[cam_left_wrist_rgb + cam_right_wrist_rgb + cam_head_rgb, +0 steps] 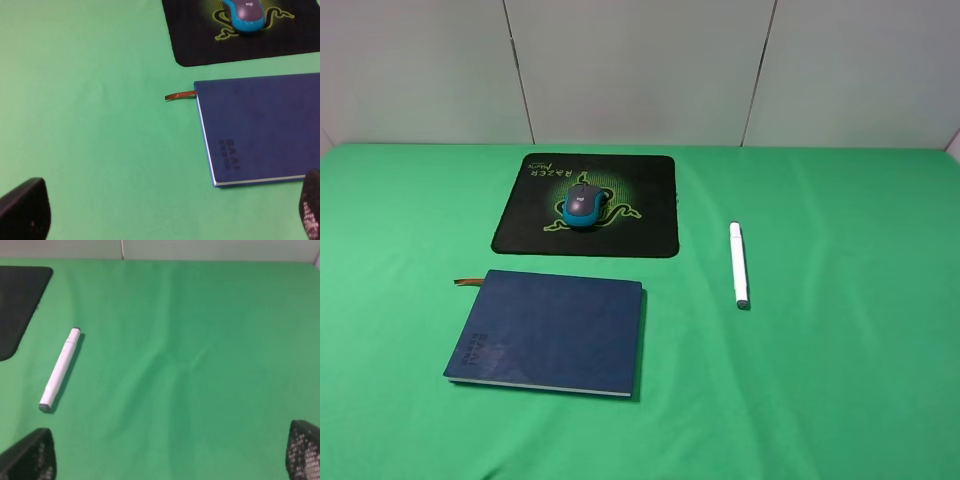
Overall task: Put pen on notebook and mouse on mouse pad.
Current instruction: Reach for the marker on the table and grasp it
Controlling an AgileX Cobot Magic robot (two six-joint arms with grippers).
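The teal-sided mouse [582, 205] with a dark grey top sits in the middle of the black mouse pad [650, 215], over its green snake logo. Just in front of the pad lies the closed navy notebook [548, 333], its brown ribbon sticking out at the far left corner. The white pen [739, 264] rests on the green cloth to the right of both, dark tip toward the front. Neither arm shows in the high view. My left gripper [166, 212] hangs open over bare cloth beside the notebook [260, 125]. My right gripper [165, 455] is open, apart from the pen [60, 370].
A green cloth [840, 380] covers the whole table, and pale wall panels [640, 70] stand behind its far edge. The left wrist view also catches the mouse [246, 14] on the pad [200, 40]. A corner of the pad [17, 305] shows in the right wrist view.
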